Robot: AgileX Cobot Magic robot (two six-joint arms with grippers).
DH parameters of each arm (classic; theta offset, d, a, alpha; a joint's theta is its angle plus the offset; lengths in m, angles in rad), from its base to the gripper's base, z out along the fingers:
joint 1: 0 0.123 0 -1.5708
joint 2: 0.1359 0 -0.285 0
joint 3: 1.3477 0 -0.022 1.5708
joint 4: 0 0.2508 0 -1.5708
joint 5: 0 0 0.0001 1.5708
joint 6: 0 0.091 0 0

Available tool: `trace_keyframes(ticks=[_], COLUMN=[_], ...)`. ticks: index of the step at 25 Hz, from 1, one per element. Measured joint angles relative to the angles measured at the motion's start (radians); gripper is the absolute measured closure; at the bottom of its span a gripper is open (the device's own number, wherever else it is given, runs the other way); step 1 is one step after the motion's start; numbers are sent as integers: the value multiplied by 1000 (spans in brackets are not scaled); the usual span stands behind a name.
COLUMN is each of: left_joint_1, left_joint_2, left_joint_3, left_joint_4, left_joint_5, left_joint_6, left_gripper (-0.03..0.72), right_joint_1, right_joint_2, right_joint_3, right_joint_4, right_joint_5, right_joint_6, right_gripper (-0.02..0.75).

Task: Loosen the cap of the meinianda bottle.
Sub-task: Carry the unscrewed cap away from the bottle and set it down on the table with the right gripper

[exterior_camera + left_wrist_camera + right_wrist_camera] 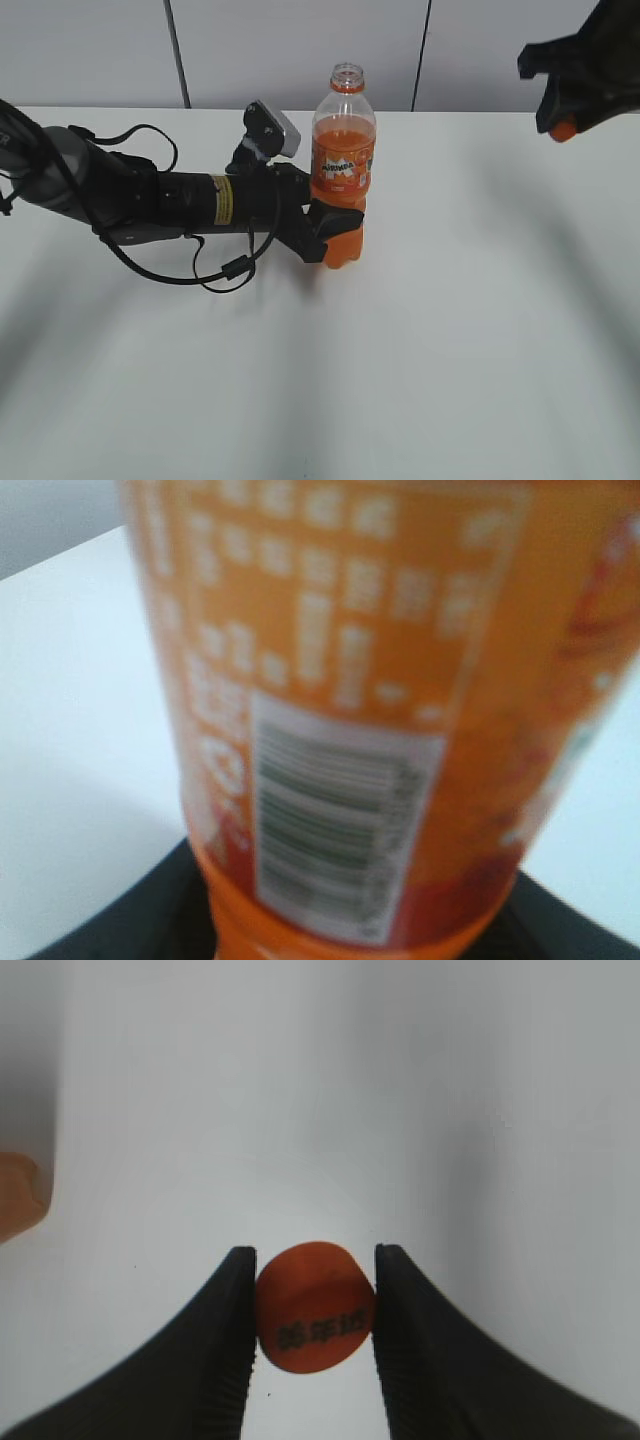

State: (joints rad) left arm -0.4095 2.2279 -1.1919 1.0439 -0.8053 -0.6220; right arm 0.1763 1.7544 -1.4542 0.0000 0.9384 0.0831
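Item: bottle (342, 165), tall, slim, clear plastic, orange drink up to the shoulder, orange-and-green label round the upper middle, ridged lower body. Stands upright near the middle of the white worktop (420, 340). Neck open; only the orange collar ring sits below the bare mouth.

Item: cap (314, 1306), small, round, orange, dark printed mark on its top face. Off the bottle and well apart from it, up at the right of the room.

Item: right pincer (312, 1315), closed on the cap, one black finger pressed to each side of its edge, raised above the worktop.

Item: left pincer (330, 222), black, clamped round the lower body of the bottle just beneath the label, steadying it.

Step in hand, by my judgement: loosening is done and more, since the cap is fully removed. Next move likely calls for setting the cap down on bare worktop while the bottle is held upright so nothing spills.
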Motion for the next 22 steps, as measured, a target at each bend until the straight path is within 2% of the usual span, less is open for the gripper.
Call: trace_keyframes(ticks=[11, 22], left_joint_1=[0, 0], left_joint_2=[0, 0], left_joint_3=[0, 0], left_joint_4=[0, 0], left_joint_5=[0, 0], left_joint_6=[0, 0], left_gripper=[312, 312], right_joint_1=[-1, -1], right_joint_2=[-1, 121], right_joint_3=[316, 347], right_joint_4=[14, 15], right_joint_5=[-363, -514], right_joint_6=[30, 33], right_gripper=[468, 468])
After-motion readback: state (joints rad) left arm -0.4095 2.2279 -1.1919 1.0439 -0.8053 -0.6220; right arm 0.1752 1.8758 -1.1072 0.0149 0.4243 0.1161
